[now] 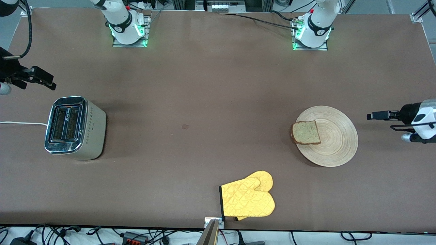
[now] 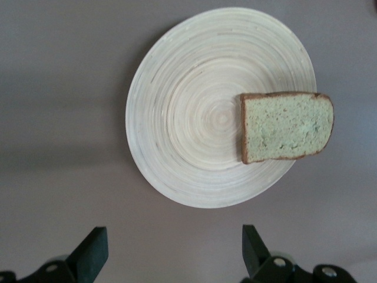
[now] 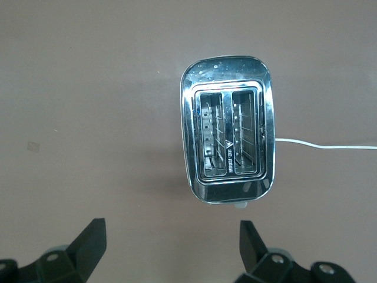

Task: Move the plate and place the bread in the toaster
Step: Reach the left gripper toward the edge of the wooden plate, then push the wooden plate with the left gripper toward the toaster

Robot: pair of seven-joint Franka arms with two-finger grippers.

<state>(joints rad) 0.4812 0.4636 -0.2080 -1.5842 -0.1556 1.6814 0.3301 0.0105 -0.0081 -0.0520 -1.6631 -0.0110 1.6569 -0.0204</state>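
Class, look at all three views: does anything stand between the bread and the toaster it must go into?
Nothing visible does. The bread lies on the plate; bare table runs from there to the toaster, whose slots look empty. The yellow oven mitt lies nearer the camera, off that line.

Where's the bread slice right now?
The bread lies flat on the plate, overhanging the rim on the side toward the toaster, at the left arm's end of the table, in front of the open left gripper.
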